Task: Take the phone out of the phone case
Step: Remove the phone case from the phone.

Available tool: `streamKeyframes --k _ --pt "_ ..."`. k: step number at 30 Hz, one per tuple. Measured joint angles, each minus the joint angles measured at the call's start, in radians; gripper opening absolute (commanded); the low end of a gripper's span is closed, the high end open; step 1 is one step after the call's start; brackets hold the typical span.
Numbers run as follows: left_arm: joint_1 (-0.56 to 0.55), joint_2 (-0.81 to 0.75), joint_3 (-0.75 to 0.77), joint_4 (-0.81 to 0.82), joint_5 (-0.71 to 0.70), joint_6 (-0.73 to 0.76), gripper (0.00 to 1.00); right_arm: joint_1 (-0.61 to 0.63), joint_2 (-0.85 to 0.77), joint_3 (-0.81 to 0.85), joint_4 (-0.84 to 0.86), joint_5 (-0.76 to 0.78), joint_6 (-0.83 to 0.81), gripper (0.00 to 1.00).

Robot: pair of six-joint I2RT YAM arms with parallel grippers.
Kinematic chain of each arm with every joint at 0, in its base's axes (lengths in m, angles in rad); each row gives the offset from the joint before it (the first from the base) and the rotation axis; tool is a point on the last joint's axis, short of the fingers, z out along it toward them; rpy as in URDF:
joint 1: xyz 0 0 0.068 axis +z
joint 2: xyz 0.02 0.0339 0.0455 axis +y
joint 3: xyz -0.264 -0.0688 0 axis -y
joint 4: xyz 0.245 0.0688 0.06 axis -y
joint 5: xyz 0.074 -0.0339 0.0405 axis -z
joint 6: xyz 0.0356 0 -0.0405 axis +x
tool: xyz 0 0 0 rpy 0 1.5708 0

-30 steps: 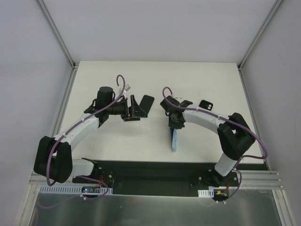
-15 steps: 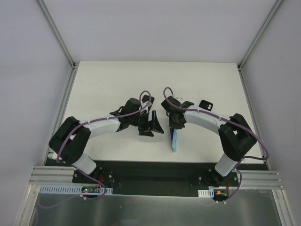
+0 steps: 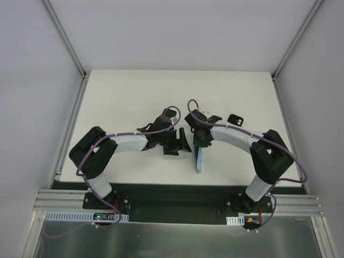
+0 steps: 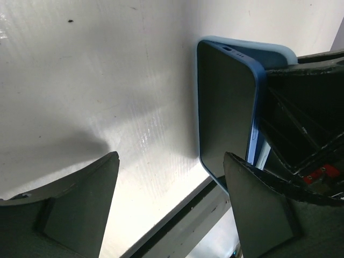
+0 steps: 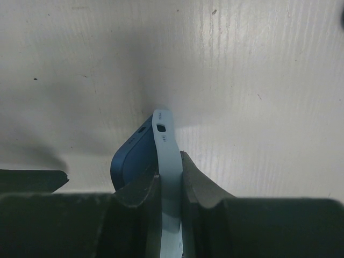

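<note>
Two hands at work: right hand [image 5: 171, 174] clenched on phone case [image 5: 164, 140], which stands on edge on counter [image 5: 258, 80]; left hand [image 4: 172, 207] released, jaws wide, just beside case, facing phone [image 4: 226, 107] tilted partly out of it. Risk: left push outruns right pinch, case slips, topples.

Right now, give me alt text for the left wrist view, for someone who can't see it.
A blue phone partly in a pale blue phone case is gripped by the right pincer at right, screen toward the camera. The left pincer stands open short of it, above the white table.
</note>
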State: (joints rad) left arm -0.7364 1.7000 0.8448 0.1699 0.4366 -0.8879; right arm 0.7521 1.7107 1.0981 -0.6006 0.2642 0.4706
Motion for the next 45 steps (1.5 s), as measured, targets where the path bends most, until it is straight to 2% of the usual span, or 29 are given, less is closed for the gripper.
streamKeyframes --k 8,14,22,31,37,45 --pt "-0.017 -0.019 -0.027 0.036 -0.054 -0.018 0.78 -0.011 -0.047 -0.070 0.079 -0.011 0.090 0.01" --pt "-0.017 -0.068 -0.047 0.035 -0.056 -0.018 0.78 -0.017 -0.068 -0.114 0.147 -0.026 0.194 0.01" --pt "-0.017 -0.100 -0.046 0.024 -0.055 -0.012 0.77 -0.017 -0.068 -0.131 0.230 -0.076 0.256 0.01" --pt "-0.035 -0.095 -0.029 -0.023 -0.080 -0.003 0.75 -0.018 0.018 -0.145 0.367 -0.200 0.312 0.01" --pt "-0.044 -0.089 -0.024 -0.061 -0.120 0.030 0.70 -0.003 0.042 -0.151 0.468 -0.272 0.364 0.01" --pt "-0.050 -0.105 -0.028 -0.101 -0.174 0.049 0.69 -0.002 0.052 -0.164 0.527 -0.307 0.379 0.01"
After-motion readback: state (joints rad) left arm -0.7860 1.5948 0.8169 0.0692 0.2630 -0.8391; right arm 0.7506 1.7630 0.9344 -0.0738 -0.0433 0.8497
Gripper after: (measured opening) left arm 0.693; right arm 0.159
